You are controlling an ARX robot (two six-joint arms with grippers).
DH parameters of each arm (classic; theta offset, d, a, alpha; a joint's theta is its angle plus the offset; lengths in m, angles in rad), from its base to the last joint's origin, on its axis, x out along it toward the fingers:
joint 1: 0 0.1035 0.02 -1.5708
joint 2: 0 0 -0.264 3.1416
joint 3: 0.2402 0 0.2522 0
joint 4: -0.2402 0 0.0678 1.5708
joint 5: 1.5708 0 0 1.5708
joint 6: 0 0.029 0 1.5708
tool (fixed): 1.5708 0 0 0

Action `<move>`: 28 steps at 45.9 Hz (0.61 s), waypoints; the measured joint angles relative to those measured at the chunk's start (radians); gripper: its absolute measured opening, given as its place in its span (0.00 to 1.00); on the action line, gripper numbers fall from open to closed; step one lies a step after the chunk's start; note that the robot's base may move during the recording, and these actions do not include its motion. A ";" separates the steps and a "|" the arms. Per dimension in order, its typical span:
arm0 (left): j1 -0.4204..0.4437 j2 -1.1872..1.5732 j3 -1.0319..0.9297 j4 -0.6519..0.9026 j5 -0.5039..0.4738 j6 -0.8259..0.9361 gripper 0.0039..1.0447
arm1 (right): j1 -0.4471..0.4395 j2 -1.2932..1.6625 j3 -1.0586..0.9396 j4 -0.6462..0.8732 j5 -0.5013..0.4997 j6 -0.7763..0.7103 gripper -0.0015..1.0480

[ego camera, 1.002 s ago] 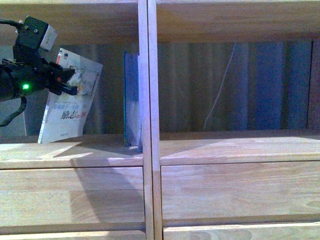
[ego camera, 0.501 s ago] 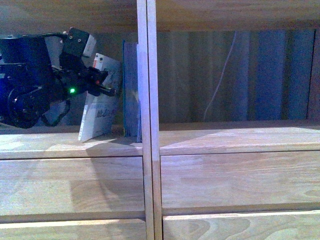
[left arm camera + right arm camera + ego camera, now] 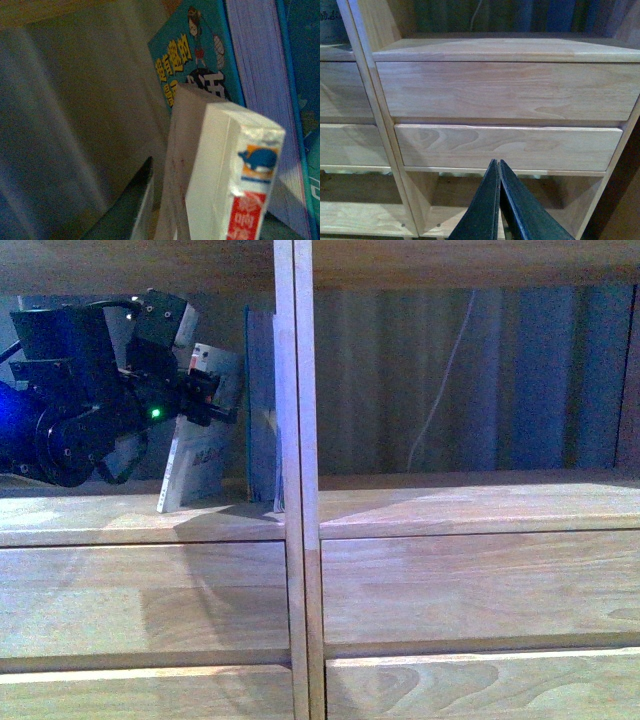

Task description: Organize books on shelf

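Note:
In the front view the thin white book (image 3: 195,462) stands tilted on the shelf (image 3: 150,520) board in the left compartment, with its top leaning toward the upright teal book (image 3: 262,410). The teal book rests against the centre divider. My left gripper (image 3: 212,402) is open around the white book's upper part. In the left wrist view the white book's red-marked spine (image 3: 235,195) is close beside one dark finger (image 3: 136,207), and the teal book's cover (image 3: 192,55) lies behind; the other finger is hidden. My right gripper (image 3: 497,172) is shut and empty, facing the drawer fronts (image 3: 505,90).
The centre divider (image 3: 296,440) splits the shelf into two columns. The right compartment holds only a thin white cord (image 3: 445,390) hanging behind it. Drawer fronts (image 3: 470,590) lie below, and an open lower bay (image 3: 485,200) sits under them.
My left arm has carried the white book to the right, close to the teal book, and it now stands steeper. In the last half second there is little motion.

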 joint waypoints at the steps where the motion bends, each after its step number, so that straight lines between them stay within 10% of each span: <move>1: 0.000 0.000 -0.002 0.000 -0.001 0.000 0.36 | 0.000 -0.002 0.000 -0.002 0.000 0.000 0.03; 20: -0.002 -0.084 -0.154 0.011 -0.042 -0.031 0.93 | 0.000 -0.187 0.000 -0.192 0.000 0.000 0.03; 28: -0.002 -0.157 -0.244 0.012 -0.076 -0.077 0.93 | 0.000 -0.188 0.000 -0.193 0.002 0.000 0.03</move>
